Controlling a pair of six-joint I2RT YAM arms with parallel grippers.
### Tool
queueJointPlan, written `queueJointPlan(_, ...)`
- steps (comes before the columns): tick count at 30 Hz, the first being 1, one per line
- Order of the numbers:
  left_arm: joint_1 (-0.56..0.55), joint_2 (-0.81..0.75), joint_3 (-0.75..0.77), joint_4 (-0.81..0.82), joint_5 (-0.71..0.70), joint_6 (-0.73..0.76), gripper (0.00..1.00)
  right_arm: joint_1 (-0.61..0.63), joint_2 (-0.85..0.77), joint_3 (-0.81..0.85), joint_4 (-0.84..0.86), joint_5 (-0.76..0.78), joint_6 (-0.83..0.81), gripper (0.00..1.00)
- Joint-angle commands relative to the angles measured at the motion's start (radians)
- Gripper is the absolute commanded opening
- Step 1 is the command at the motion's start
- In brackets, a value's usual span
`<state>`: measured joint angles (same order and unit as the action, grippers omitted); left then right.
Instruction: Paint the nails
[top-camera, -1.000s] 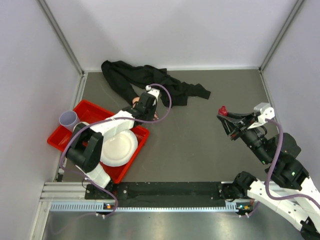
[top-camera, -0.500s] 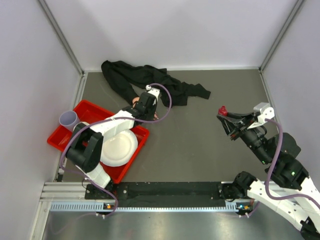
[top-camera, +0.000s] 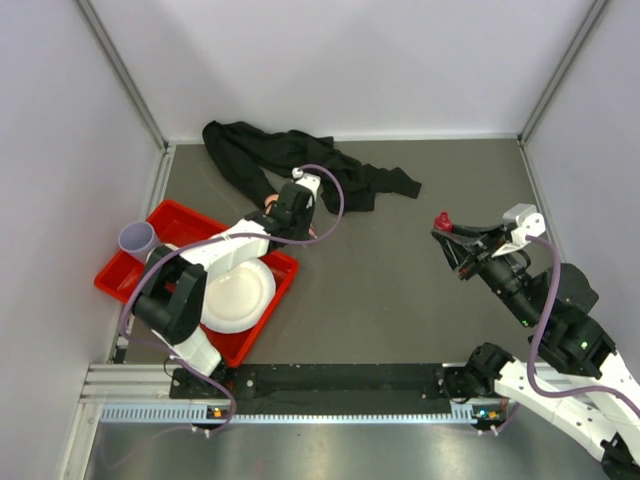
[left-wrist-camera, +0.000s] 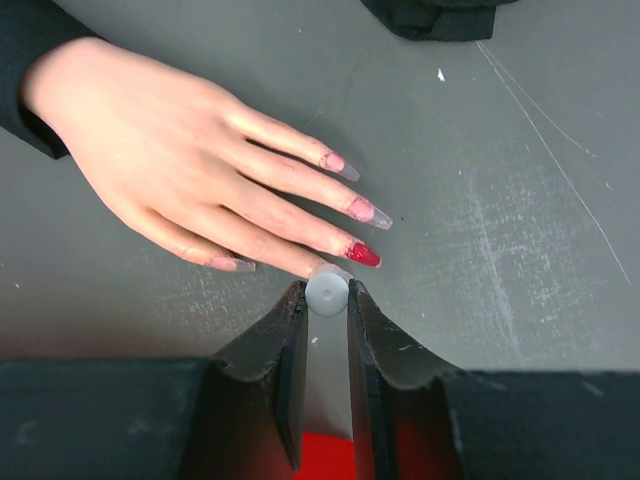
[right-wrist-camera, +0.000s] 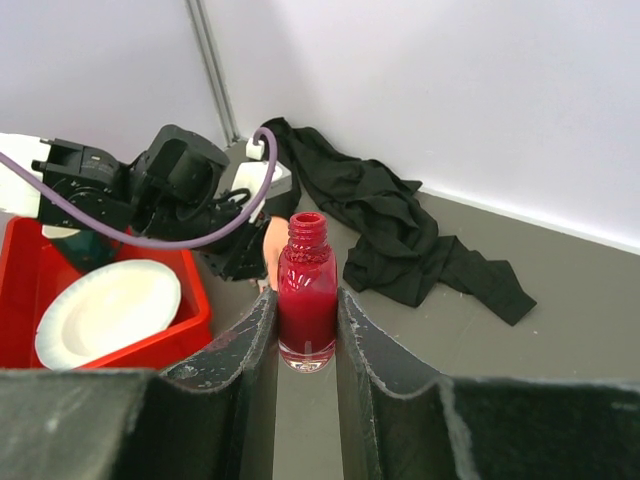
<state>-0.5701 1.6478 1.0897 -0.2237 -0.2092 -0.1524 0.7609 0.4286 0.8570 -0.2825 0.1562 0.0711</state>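
Nails (left-wrist-camera: 362, 254) — one red, left gripper (left-wrist-camera: 327, 296) pinching cap (left-wrist-camera: 327, 287)

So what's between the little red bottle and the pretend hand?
Only bare grey tabletop, seen from the top view; the open red glass polish bottle and pale mannequin hand are apart.

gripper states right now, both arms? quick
Left gripper: shut on a small round white cap.
Right gripper: shut on a small uncapped red glass polish bottle.
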Motion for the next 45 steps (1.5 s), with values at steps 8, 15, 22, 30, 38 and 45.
queueJointPlan(8,-0.001,0.030,0.042,0.044,-0.042,0.025,0.00,-0.006,0.007,0.005,0.019,-0.012,0.001,0.00)
queueJointPlan(15,-0.001,0.027,0.044,0.040,-0.042,0.025,0.00,-0.006,0.006,0.004,0.022,-0.015,0.002,0.00)
queueJointPlan(22,-0.001,0.015,0.041,0.032,-0.018,0.027,0.00,-0.008,0.007,0.004,0.022,-0.018,0.002,0.00)
queueJointPlan(30,0.001,0.000,0.048,0.024,-0.015,0.037,0.00,-0.006,0.009,0.002,0.022,-0.020,0.004,0.00)
queueJointPlan(38,-0.001,0.001,0.050,0.014,-0.024,0.042,0.00,-0.006,0.010,0.005,0.020,-0.020,0.003,0.00)
queueJointPlan(45,-0.001,-0.009,0.050,0.007,-0.018,0.045,0.00,-0.006,0.015,0.005,0.020,-0.024,0.006,0.00)
